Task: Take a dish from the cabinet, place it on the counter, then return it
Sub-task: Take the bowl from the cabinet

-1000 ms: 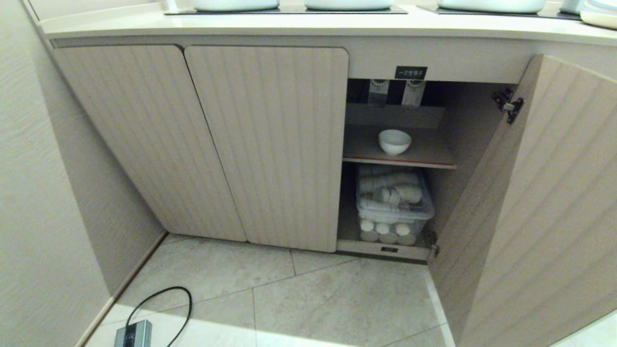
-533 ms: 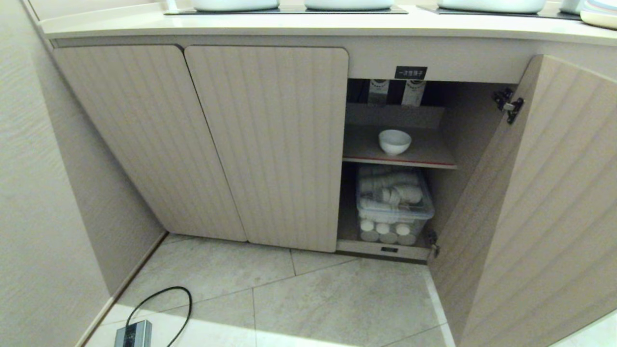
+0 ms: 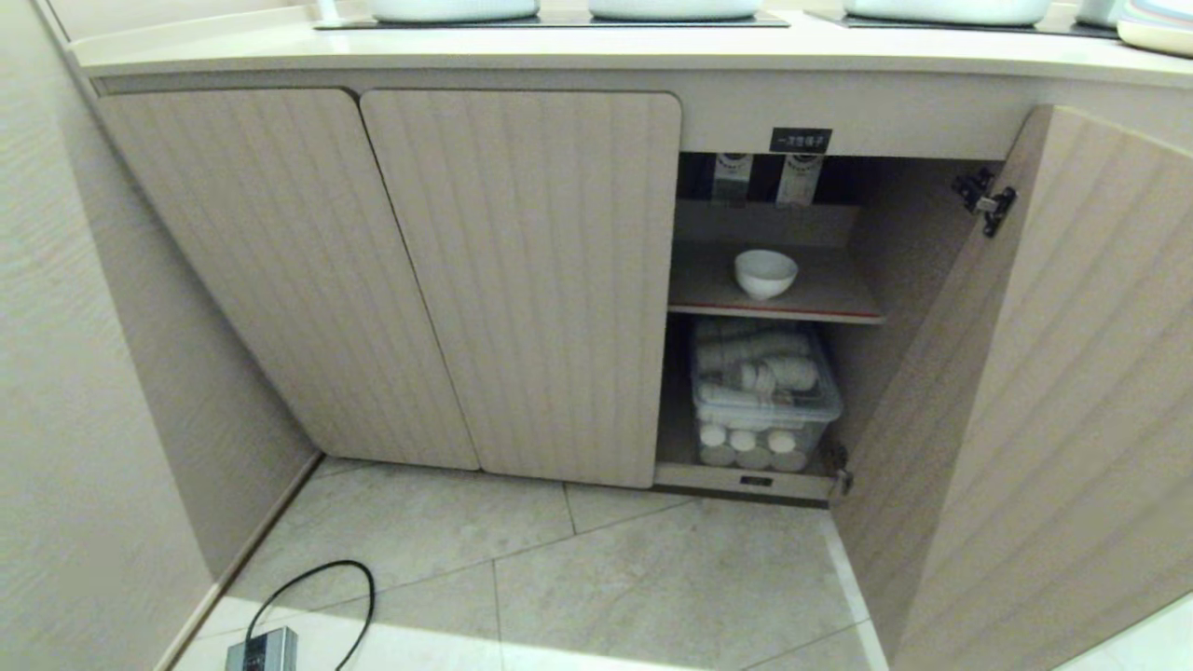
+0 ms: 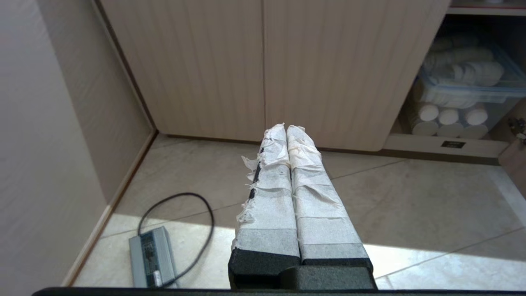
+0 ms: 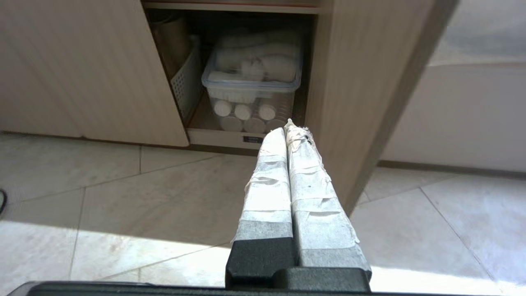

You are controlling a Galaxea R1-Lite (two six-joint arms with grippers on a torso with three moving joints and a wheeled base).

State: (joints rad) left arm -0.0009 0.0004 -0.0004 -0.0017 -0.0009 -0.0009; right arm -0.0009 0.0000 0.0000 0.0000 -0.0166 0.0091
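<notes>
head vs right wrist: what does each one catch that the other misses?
Head only: the dish on the upper shelf of the cabinet, the counter, the black label, the two closed doors on the left, and the power brick with its cable on the floor.

Right wrist only: the right gripper, jaws shut and empty, above the floor tiles, plus a white slotted basket beside the bin.

Both: the clear bin of stacked cups on the bottom shelf and the open door.

Cut off and unreadable

The 3 white pots [image 3: 454,8] on the counter [image 3: 559,51] were cropped by the head view's top edge; the cabinet [image 3: 522,280] label [image 3: 800,141] was too small to read.
</notes>
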